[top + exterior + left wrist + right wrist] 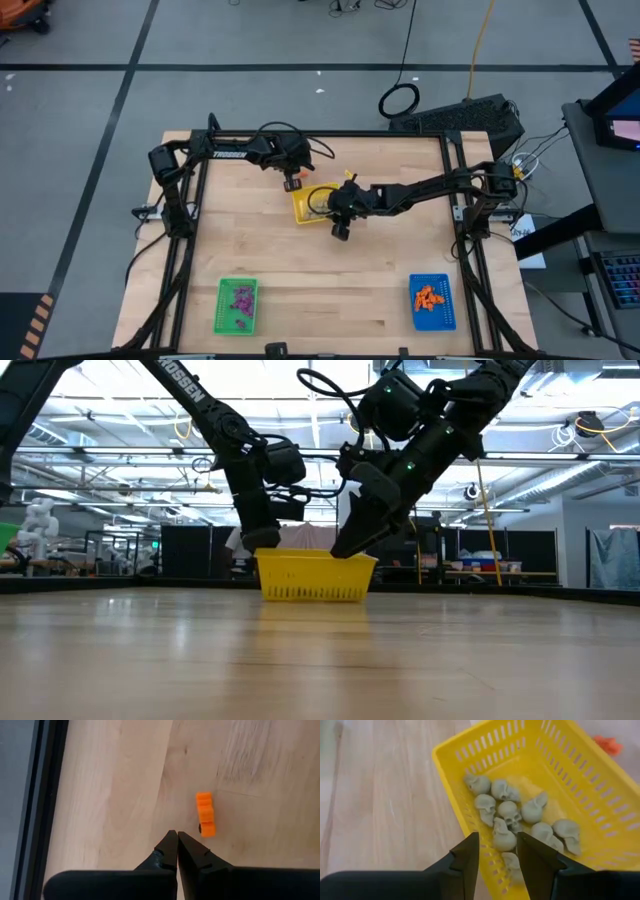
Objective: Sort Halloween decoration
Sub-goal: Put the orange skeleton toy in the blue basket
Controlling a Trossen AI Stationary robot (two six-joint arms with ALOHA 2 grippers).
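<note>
Right gripper (496, 854) hung just over the near wall of the yellow tray (451, 785), jaws apart with nothing between them, a pale skull (503, 838) lying in the tray right beyond the tips. About ten such skulls (510, 812) lay heaped on the tray floor, facing every which way, so no shared long axis could be read from them. In the high view this tray (300, 212) sat near the middle of the bench, toward its far edge.

Left gripper (177, 851) hovered with jaws together and empty, beside an orange trinket (205, 814) that lay alone on the bare bench (115, 795), just outside the yellow tray. That piece was a short notched bar; its long axis ran roughly in line with the left gripper's reach.

Near the front edge, the green tray (236, 304) held purple pieces toward the left corner and the blue tray (432, 301) held orange ones toward the right.

Judging by this, the sort looked nearly done: the skulls seemed binned, and the stray orange piece remained. Next would likely be opening the left jaws across the bar's narrow width, gripping it, and carrying it to the blue tray.
</note>
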